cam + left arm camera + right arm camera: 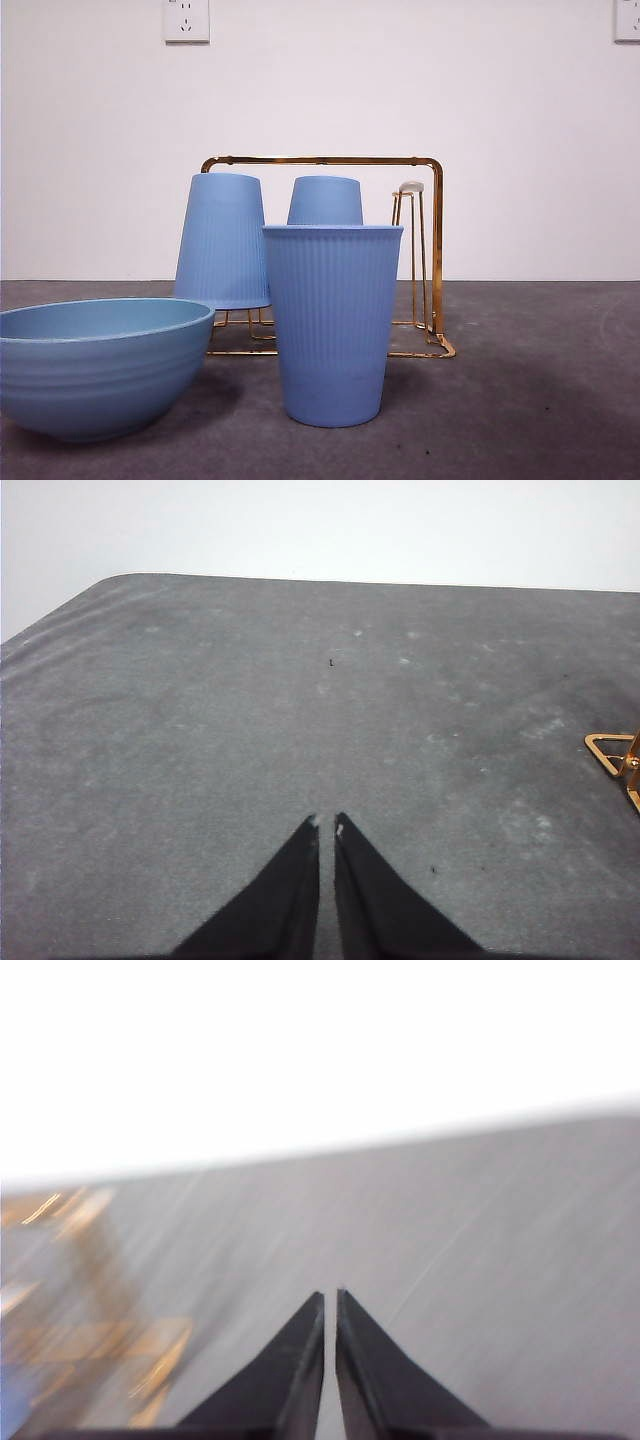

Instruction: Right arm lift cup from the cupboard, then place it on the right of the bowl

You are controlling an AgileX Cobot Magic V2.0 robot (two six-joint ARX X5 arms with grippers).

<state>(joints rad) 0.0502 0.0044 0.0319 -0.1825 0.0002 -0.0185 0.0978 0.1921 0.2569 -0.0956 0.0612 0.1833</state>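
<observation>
A light-blue ribbed cup (332, 322) stands upright on the table in the front view, just right of the wide blue bowl (95, 362). Behind it the gold wire cupboard (432, 250) holds two more identical cups upside down on its prongs (222, 240) (325, 200); its right prong is bare. My right gripper (330, 1296) is shut and empty over bare table, with the blurred gold rack (70, 1290) at one side of its view. My left gripper (327, 823) is shut and empty over bare table; a corner of the rack (615, 760) shows at the edge. Neither gripper shows in the front view.
A grey mat (540, 400) covers the table. A white wall with two sockets (186, 20) stands behind. The table's far rounded edge (120, 578) shows in the left wrist view.
</observation>
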